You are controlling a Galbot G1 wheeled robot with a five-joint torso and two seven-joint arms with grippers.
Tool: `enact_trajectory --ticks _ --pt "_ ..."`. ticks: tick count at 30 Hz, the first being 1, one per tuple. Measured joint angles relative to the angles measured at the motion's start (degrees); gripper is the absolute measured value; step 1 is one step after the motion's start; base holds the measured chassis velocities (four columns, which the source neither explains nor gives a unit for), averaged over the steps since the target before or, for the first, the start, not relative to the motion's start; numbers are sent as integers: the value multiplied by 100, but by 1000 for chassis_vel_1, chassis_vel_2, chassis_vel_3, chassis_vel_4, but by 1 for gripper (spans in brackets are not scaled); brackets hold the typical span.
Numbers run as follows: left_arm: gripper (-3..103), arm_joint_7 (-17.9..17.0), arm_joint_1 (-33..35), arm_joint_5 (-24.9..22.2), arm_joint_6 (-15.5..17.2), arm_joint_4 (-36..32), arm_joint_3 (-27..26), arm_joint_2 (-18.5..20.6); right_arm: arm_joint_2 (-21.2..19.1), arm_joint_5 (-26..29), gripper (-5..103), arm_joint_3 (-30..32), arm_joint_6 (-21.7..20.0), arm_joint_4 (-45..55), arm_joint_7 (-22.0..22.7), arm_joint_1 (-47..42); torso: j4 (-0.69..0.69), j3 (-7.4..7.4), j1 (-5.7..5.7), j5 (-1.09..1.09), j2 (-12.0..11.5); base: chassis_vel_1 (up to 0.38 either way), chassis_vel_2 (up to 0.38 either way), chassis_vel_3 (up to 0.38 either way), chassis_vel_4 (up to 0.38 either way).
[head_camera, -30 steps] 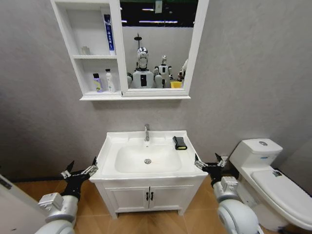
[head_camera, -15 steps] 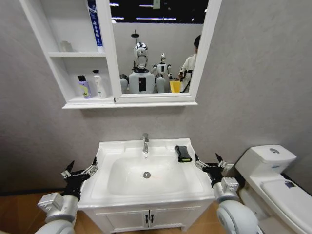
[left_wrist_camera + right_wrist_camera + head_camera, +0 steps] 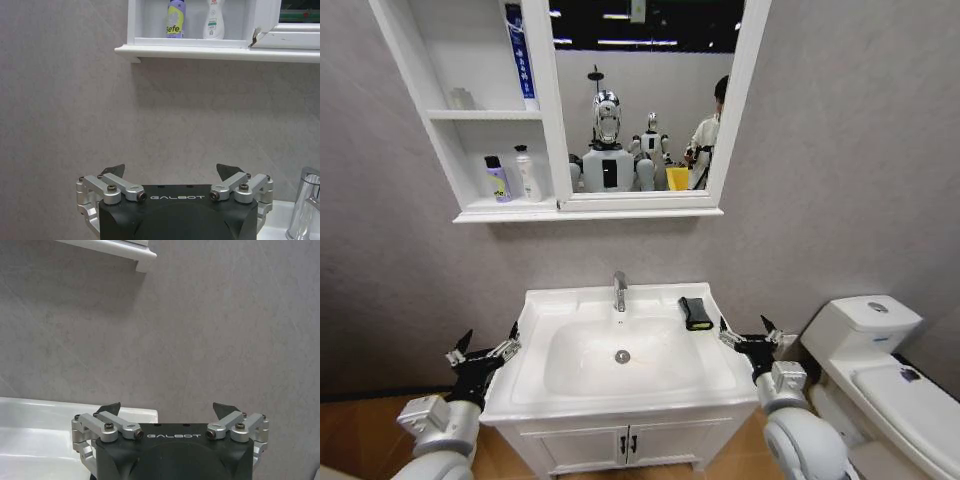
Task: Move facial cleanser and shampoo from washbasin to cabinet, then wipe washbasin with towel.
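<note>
**Both grippers held open and empty beside the washbasin**

The washbasin (image 3: 620, 355) is taken as the landmark. The left gripper (image 3: 480, 352) is held just off its left edge, and the right gripper (image 3: 748, 334) just off its right edge; each is spread wide, with nothing between the fingers. In the left wrist view the left gripper (image 3: 171, 172) is seen open before the grey wall, and in the right wrist view the right gripper (image 3: 168, 410) is likewise seen open, with a corner of the washbasin (image 3: 45, 435) below it.

The towel (image 3: 696, 313), black with a yellow edge, is laid on the washbasin's rim at the back right, to the right of the chrome tap (image 3: 619, 291).

The cabinet (image 3: 560, 110) is mounted on the wall above the washbasin. On its lowest open shelf a purple bottle (image 3: 497, 179) and a white bottle (image 3: 527, 173) are stood side by side; a blue and white tube (image 3: 519, 55) is stood upright on the shelf above them.

A toilet (image 3: 880, 370) is placed to the right of the washbasin.
</note>
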Motion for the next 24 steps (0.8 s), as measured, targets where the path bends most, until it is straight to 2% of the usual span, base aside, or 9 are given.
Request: enact_trajectory --ticks 24 --pt "100 0 0 0 0 0 0 0 4 18 100 28 54 -40 -14 -4 0 0 -1 -1 0 -10 -10 14 12"
